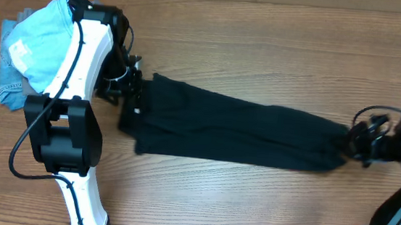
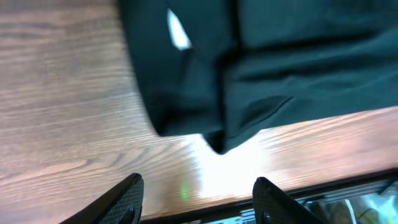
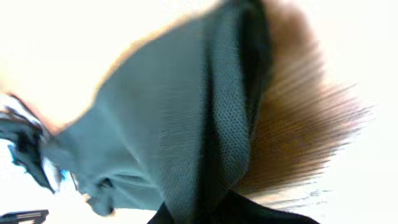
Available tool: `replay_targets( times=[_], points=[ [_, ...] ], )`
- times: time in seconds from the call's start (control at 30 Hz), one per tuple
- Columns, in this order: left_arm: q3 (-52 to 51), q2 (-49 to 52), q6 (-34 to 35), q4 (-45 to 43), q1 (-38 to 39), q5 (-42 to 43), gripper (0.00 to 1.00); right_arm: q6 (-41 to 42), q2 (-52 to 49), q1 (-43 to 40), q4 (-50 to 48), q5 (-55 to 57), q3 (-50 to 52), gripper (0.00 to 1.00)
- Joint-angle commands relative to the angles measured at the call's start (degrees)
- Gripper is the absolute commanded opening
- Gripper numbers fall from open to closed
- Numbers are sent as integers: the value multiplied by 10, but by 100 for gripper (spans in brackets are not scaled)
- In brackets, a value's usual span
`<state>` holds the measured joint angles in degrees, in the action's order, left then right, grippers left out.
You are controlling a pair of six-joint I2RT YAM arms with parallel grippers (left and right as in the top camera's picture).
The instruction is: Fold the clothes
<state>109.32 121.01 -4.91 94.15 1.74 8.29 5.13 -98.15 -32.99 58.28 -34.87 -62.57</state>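
Overhead view: the black knit polo shirt (image 1: 235,130) lies on the brown wood-grain table (image 1: 264,52), folded into a long, narrow band that runs from left of centre to the right side. The left gripper (image 1: 131,90), black on a white arm, sits at the band's left end, over the fabric edge; its jaw spacing cannot be judged from here. The right gripper (image 1: 353,140) meets the band's right end, where the cloth narrows to a bunched tip. A light blue cotton T-shirt (image 1: 36,40) rests at the far left corner, on top of a pile of folded grey and denim garments (image 1: 6,88), apart from the black shirt. Left wrist view: the left gripper (image 2: 199,199) stands partly open with nothing between its black fingers (image 2: 127,196); only bare table (image 2: 62,124) lies beneath them. The black polo shirt (image 2: 280,62) lies just beyond the fingertips, its layered edges and one corner in view, with a small white logo (image 2: 178,31) near the top. Right wrist view: the picture is blurred and overexposed. The black polo shirt (image 3: 217,124), its mesh weave visible, fills the middle and gathers into the bottom edge, where the right gripper is closed on it; the black fingertips are just visible. Blurred table (image 3: 298,124) shows behind.
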Motion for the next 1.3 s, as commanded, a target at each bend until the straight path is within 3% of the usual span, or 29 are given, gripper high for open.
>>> replay_targets(
  times=[0.0,0.27,0.37,0.67,0.83,0.87,0.9,0.97,1.27],
  points=[
    [81,-12,-7,24,-10,57,59,7,61,4,23,0,-60,4],
    [182,-44,-6,27,-16,113,63,30,105,133,46,8,-76,4],
    [198,-57,-6,27,-16,113,65,75,99,208,39,72,-75,4],
    [200,-72,-6,27,-16,113,67,218,63,404,-53,158,-44,4],
    [200,-72,-6,27,-16,113,67,252,27,470,-91,158,-42,4],
    [200,-72,-6,27,-16,113,67,252,20,480,-98,157,-42,7],
    [200,-72,-6,27,-16,113,67,252,15,487,-101,157,-42,17],
    [200,-72,-6,27,-16,113,68,254,8,499,-102,153,-42,47],
    [200,-72,-7,27,-16,112,71,236,61,435,-91,153,-60,56]
  ],
)
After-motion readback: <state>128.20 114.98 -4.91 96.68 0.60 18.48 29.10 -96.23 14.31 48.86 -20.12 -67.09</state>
